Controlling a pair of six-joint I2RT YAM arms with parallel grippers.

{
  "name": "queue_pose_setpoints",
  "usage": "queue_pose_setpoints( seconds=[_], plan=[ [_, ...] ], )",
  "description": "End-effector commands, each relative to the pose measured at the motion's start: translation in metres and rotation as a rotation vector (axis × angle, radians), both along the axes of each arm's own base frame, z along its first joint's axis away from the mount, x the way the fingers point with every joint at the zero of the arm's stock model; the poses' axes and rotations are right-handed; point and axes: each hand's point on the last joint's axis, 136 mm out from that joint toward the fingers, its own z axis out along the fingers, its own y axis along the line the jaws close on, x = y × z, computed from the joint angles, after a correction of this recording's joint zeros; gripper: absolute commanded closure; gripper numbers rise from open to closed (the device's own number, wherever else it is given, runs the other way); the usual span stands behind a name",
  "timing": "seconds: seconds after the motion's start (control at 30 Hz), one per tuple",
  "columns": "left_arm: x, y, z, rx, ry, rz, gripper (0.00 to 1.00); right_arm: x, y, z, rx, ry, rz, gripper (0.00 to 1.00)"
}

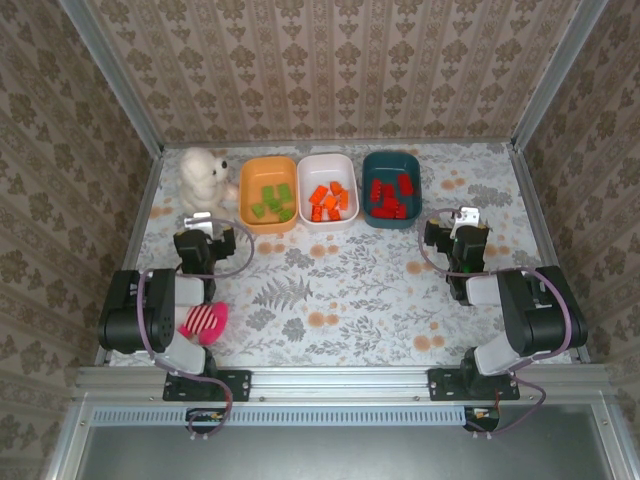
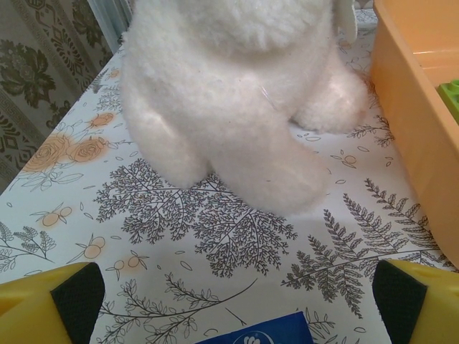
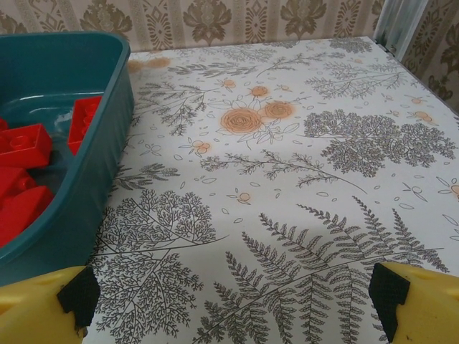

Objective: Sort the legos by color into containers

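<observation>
Three containers stand in a row at the back of the table. The orange bin (image 1: 246, 195) holds light green legos (image 1: 272, 198), the white bin (image 1: 328, 160) holds orange legos (image 1: 330, 202), and the dark teal bin (image 1: 392, 158) holds red legos (image 1: 390, 197). My left gripper (image 1: 203, 222) (image 2: 233, 301) is open and empty over a blue packet on the tablecloth, left of the orange bin (image 2: 412, 122), where a green lego (image 2: 450, 93) peeks over the wall. My right gripper (image 1: 466, 218) (image 3: 229, 301) is open and empty, right of the teal bin (image 3: 100, 158) with its red legos (image 3: 25, 143).
A white fluffy stuffed animal (image 1: 205, 175) (image 2: 237, 93) sits just ahead of my left gripper, beside the orange bin. A pink striped plush toy (image 1: 203, 322) lies by the left arm's base. Metal rails and patterned walls enclose the floral tablecloth (image 1: 340, 290).
</observation>
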Motion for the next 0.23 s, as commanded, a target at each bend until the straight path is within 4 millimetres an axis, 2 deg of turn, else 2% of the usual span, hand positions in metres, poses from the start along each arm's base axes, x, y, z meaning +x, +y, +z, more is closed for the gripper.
queue_pose_setpoints(
  seconds=[0.0, 0.2],
  plan=[
    [0.0083, 0.0010, 0.0166, 0.030, -0.051, 0.007, 0.00, 0.0098, 0.0066, 0.0081, -0.012, -0.017, 0.032, 0.00],
    [0.0084, 0.0008, 0.0163, 0.031, -0.048, 0.007, 0.00, 0.0093, 0.0086, 0.0079, -0.012, -0.017, 0.045, 0.00]
  ],
)
